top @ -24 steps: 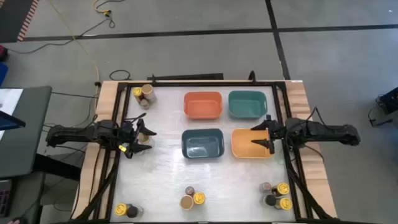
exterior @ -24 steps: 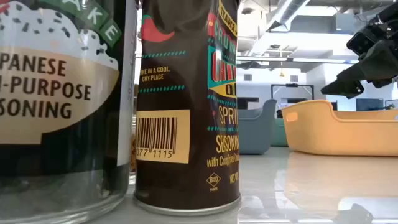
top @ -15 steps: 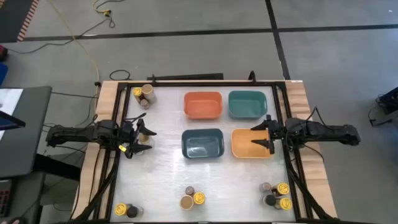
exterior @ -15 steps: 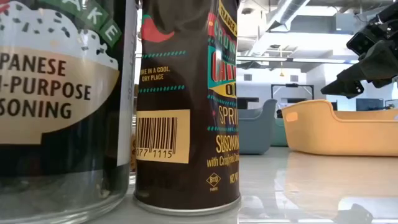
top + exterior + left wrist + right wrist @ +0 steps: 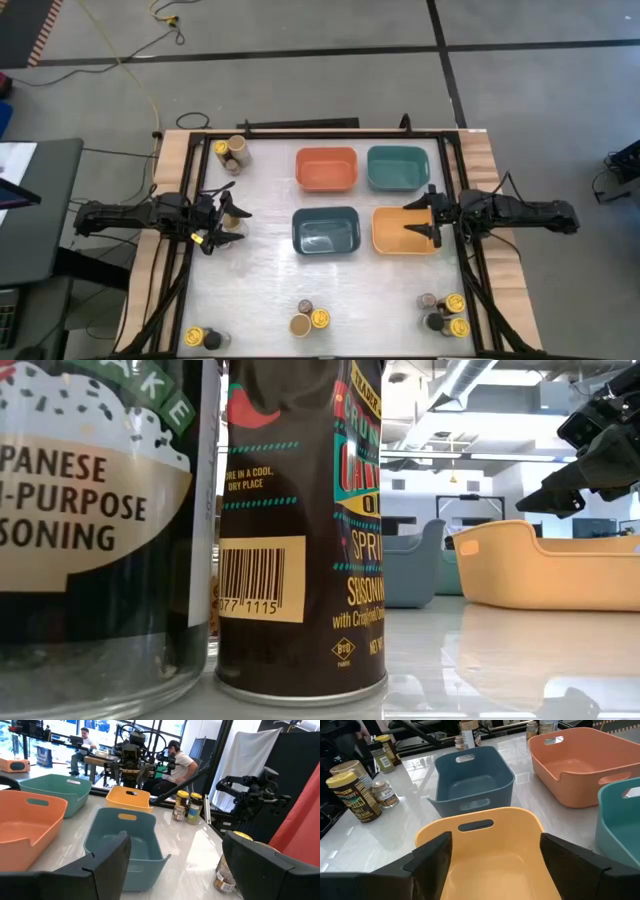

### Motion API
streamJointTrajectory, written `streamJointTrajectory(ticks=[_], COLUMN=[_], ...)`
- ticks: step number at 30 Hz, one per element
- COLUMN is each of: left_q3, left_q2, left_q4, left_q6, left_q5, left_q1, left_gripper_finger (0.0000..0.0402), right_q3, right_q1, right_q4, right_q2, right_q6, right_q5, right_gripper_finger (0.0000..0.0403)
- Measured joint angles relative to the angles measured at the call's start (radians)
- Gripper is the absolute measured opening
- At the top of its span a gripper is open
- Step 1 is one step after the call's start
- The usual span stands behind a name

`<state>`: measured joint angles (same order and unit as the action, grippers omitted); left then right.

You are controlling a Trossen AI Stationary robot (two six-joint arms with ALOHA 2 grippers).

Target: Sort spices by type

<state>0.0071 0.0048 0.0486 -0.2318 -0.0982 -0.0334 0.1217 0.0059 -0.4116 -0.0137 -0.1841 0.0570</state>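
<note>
Sorting not yet begun, judging from the layout: all four bins, the orange bin (image 5: 326,168), teal bin (image 5: 397,166), blue bin (image 5: 325,231) and yellow bin (image 5: 402,230), are seen empty from above and in both wrist views. Spice jars are scattered in clusters around the table's edges: one group (image 5: 230,152) at the far left corner, one (image 5: 203,338) at the near left corner, one (image 5: 309,319) at the near edge in the middle, and one (image 5: 443,313) at the near right corner. Left gripper (image 5: 222,224) is held above the table on the left side, well apart from the blue bin, fingers spread with nothing between them; a yellow-lidded jar (image 5: 229,865) is seen just beside one finger in its wrist view. Right gripper (image 5: 421,218) is poised over the rim of the yellow bin, fingers likewise wide and empty, as its wrist view shows. Step in hand is judged to be the first reach for a jar. For it to be done well, a jar standing at the outside of a cluster should be chosen, so neighbours are not knocked over; the jars stand touching or nearly so. The fingers should be brought down either side of the body below the lid, closed squarely, and the jar lifted straight up before being carried. One bin should be fixed per lid type from the start. In the low view two jars (image 5: 300,530) stand right before the lens, so little else can be checked there.
</note>
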Motion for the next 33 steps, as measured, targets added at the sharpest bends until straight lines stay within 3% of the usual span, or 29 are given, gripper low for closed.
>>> streamJointTrajectory(ticks=[28,33], left_q3=[0.000,0.000], left_q2=[0.000,0.000], left_q4=[0.000,0.009], left_q6=[-0.003,-0.140], left_q5=[0.000,0.000], left_q1=[0.000,0.000], left_gripper_finger=[0.0302,0.0302], right_q3=[0.000,0.000], right_q1=[0.000,0.000], right_q4=[0.000,0.000], right_q2=[0.000,0.000], right_q6=[0.000,0.000], right_q5=[0.000,0.000], right_gripper_finger=[0.0329,0.0329])
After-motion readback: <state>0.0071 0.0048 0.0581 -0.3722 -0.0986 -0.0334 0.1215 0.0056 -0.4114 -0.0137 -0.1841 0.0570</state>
